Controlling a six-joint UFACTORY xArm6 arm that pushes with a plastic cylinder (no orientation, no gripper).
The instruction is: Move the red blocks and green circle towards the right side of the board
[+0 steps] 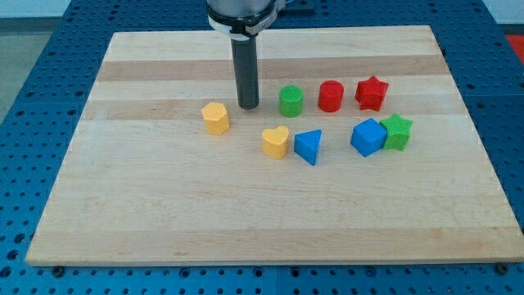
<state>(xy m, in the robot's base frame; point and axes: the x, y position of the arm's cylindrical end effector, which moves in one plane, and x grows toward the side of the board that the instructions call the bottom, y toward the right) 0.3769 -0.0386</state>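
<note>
Evidently my tip (248,106) sits just left of the green circle (291,102), lined up to shove it rightward; the end effector shows.

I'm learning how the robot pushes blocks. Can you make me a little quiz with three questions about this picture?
1. True or false: my tip sits just to the view's left of the green circle.
2. Which block lies nearest the view's right edge? A) yellow heart B) green star C) blue triangle
3. Fill in: the red circle stands between the green circle and the red ____.

Key
1. True; there is a small gap between them.
2. B. The green star sits right beside the blue cube.
3. Star: the red star ends the row that runs across the board.
</note>
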